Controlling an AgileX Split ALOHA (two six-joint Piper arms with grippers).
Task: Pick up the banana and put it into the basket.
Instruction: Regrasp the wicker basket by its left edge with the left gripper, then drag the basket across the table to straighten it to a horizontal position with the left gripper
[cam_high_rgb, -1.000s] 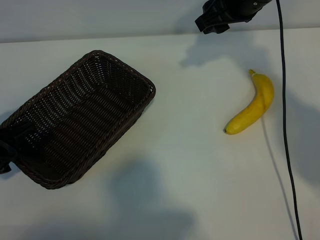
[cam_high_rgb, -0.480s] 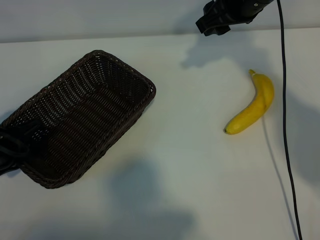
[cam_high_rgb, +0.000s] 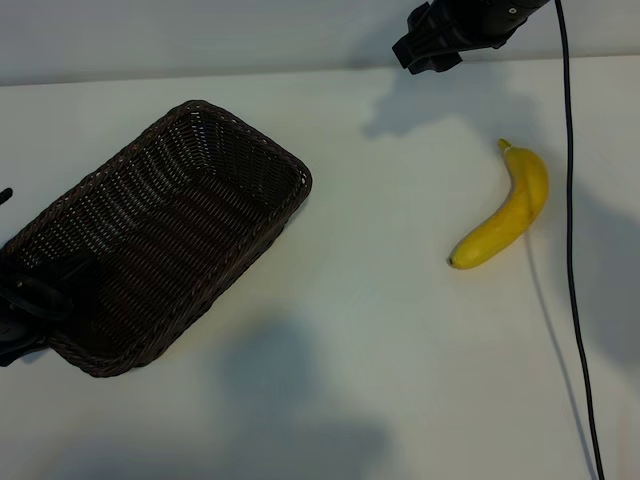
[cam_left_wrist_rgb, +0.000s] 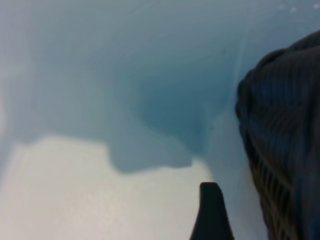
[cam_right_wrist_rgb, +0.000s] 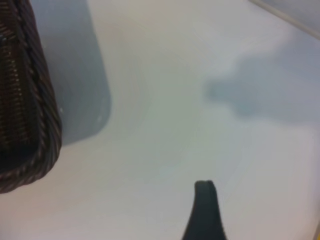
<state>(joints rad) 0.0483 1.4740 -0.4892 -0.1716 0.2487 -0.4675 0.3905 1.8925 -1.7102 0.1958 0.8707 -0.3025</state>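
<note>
On the table's right side the banana (cam_high_rgb: 505, 215) lies loose, well apart from the basket (cam_high_rgb: 160, 235). Both grippers empty: right gripper (cam_high_rgb: 432, 45) wide open above bare table, left gripper (cam_high_rgb: 22, 300) open at the basket's end. Light, firm, smooth, bruisable; probably grip mid-body across the curve.

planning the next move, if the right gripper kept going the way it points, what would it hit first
Probably bare table: the right wrist view shows only that ahead of the right gripper. The basket sits off to one side. Depth is unclear.
</note>
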